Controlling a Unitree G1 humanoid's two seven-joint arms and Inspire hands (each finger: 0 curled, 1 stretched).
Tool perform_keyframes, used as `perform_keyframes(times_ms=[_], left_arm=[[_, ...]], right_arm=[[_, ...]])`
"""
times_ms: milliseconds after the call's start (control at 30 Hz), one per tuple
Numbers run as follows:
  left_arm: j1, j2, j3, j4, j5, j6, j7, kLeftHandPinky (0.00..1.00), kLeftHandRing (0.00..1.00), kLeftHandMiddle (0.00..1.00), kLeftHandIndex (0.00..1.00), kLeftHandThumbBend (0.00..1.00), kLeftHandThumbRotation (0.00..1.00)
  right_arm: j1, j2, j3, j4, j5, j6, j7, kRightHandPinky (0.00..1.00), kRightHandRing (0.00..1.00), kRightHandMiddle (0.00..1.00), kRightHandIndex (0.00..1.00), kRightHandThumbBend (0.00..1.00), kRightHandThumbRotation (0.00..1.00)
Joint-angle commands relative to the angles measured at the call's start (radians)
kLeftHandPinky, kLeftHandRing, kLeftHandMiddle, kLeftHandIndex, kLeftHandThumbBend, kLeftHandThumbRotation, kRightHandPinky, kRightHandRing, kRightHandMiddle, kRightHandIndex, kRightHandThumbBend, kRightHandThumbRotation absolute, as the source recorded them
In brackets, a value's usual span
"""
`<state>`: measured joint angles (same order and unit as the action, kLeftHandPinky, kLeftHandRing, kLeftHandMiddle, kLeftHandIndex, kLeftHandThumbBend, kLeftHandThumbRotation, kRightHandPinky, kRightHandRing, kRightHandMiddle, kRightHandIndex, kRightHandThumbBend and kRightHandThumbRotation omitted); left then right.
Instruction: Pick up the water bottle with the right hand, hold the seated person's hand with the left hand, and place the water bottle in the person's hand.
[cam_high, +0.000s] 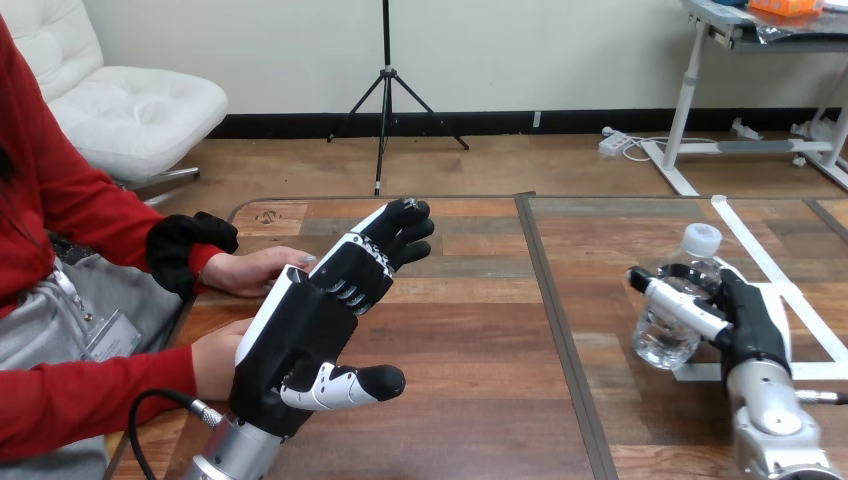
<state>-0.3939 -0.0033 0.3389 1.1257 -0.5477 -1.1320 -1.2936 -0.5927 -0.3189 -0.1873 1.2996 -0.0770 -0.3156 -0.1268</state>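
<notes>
Rising from the bottom edge at the view's left, the robot's silver left forearm ended in the left hand (300, 335), held over the wooden table (470, 400) with its fingers straight and close together, pointing toward the far edge. Its thumb stuck out to the right, and it gripped nothing.

Just behind its palm, at the table's left side, was the person's nearer hand (215, 358). It was partly hidden by the robot's hand, so whether the two touched could not be told.

Across a dark seam (556, 300) running down the table, well apart from the left hand, the right hand (748, 325) came up from the bottom right corner. Its fingers were curled round the water bottle (662, 342), with the thumb in front of it. The clear bottle had its white cap uppermost and leaned a little to the right. Whether its base rested on the wood or hung just above it could not be told.

Strips of white tape (742, 242) lay on the table beside and beyond the bottle.

Farther back on the left, the person's farther hand (255, 270) lay on the tabletop near the table's left edge, just beside the knuckles of the left hand and holding nothing
</notes>
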Motion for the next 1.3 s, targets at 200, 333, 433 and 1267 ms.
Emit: perform_keyframes(times_ms=[200, 333, 433, 1267], left_arm=[[-0.027, -0.013, 0.007, -0.062, -0.028, -0.018, -0.008, 0.88, 0.91, 0.92, 0.89, 0.99, 0.47], [-0.027, -0.016, 0.009, -0.067, -0.037, -0.013, -0.015, 0.88, 0.9, 0.91, 0.89, 0.99, 0.47], [-0.025, -0.016, 0.008, -0.071, -0.042, -0.004, -0.018, 0.88, 0.9, 0.91, 0.89, 0.99, 0.47], [-0.026, -0.016, 0.017, -0.074, -0.066, -0.011, -0.042, 0.87, 0.9, 0.91, 0.89, 0.98, 0.48]], right_arm=[[-0.076, 0.029, 0.014, 0.0, -0.01, 0.015, -0.091, 0.41, 0.57, 0.67, 0.7, 1.0, 0.11], [-0.073, 0.037, 0.007, 0.001, -0.002, 0.011, -0.111, 0.38, 0.53, 0.62, 0.64, 0.98, 0.05], [-0.071, 0.041, 0.011, 0.001, -0.007, 0.011, -0.133, 0.36, 0.49, 0.58, 0.6, 0.95, 0.02], [-0.046, 0.079, -0.046, -0.032, 0.076, -0.063, -0.128, 0.38, 0.43, 0.48, 0.5, 0.85, 0.0]])
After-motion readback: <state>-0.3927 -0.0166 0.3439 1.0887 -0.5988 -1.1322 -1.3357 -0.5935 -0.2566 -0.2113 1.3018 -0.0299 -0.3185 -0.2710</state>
